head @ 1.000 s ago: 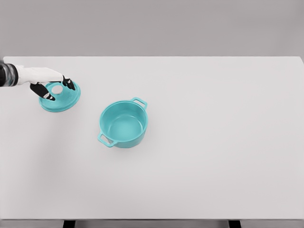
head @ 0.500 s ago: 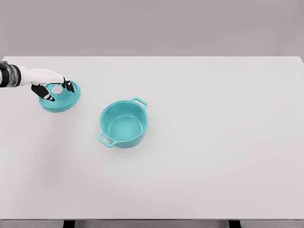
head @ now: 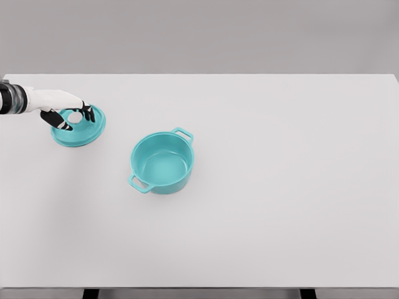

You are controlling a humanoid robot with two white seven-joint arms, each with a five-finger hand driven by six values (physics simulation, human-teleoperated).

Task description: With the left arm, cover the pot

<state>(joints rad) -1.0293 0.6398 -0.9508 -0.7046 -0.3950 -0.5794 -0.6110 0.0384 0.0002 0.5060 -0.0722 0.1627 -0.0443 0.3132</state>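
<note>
Our left hand [head: 62, 107], white with black fingertips, closes around the pale round knob [head: 75, 116] of the teal, disc-shaped pot lid [head: 80, 129] at the far left of the white table [head: 280, 218]. The dark fingertips [head: 89, 112] bracket the knob on both sides, curled in close enough that we judge the knob to be grasped, though the exact contact is too small to confirm. The lid lies flat on the table, apparently not yet lifted.

The open teal two-handled pot [head: 162, 162] stands near the middle of the table, well apart from the lid and to its right, its interior empty and its handles pointing toward the upper right and lower left.

Compared with a second ago, we have moved the hand a little away from the left edge, so slightly more of the forearm shows, and the fingers sit tighter over the knob. Half a second ago the pose was nearly the same as now, so the motion has largely settled. Lid and pot have not shifted in that time.

We read this as the grasp being secured, with the lift, the carry across to the pot and the placing all left to do. Our right arm does not appear in the head view.
</note>
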